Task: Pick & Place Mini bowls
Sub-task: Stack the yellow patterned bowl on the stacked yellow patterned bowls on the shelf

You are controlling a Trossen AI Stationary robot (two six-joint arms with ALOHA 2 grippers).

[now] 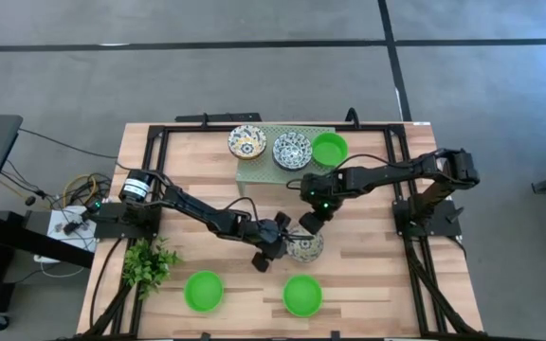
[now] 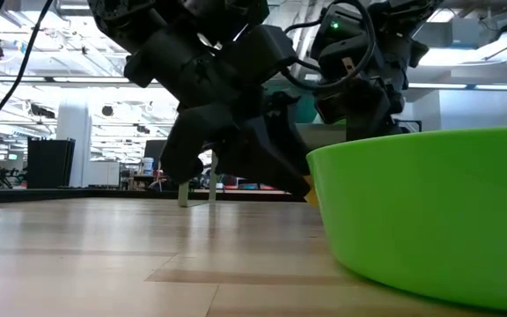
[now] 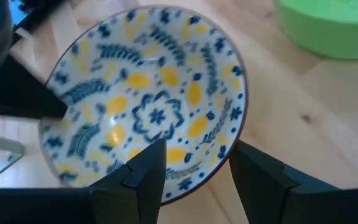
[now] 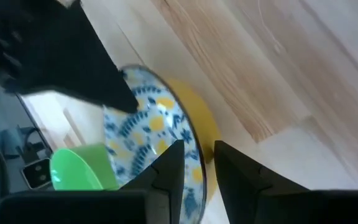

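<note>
Two green bowls [image 1: 204, 291] [image 1: 302, 295] sit at the near edge of the counter [image 1: 377, 275]. In the middle, the right claw pinches one flowery bowl, and the left claw [image 1: 280, 244] is still part open around its rim. Three bowls [image 1: 246, 142] [image 1: 293, 150] [image 1: 330, 149] wait on the far rack [image 1: 254, 172]; so the job looks partly done.
</note>
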